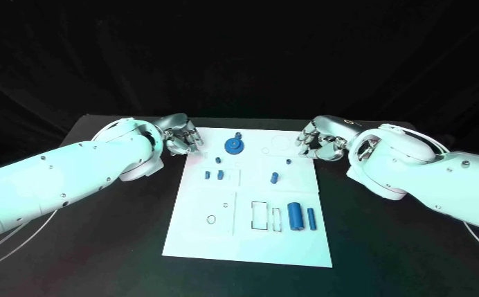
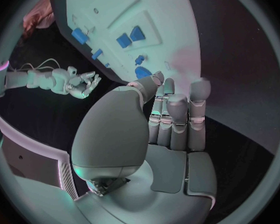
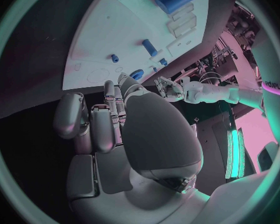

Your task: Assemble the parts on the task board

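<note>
The white board [image 1: 255, 200] lies in the middle of the black table [image 1: 399, 255], its long axis running from the lower edge of the head view toward the upper middle. The left hand [image 1: 180, 135] hangs at the board's upper left corner and the right hand [image 1: 321, 139] at its upper right corner; both are released, fingers apart, grasping nothing, and neither covers any part. A round blue gear [image 1: 232, 146] sits near the board's upper edge, between the 2 hands. Below it are 2 small blue pegs [image 1: 214, 174] side by side, and a short blue pin [image 1: 273, 178] right of centre, standing upright. In the lower right area a thick blue cylinder [image 1: 295, 216] and a thinner blue rod [image 1: 311, 219] lie side by side, both pointing along the board's length, just right of 2 empty rectangular slots [image 1: 259, 214]. No writing on the board can be read.
</note>
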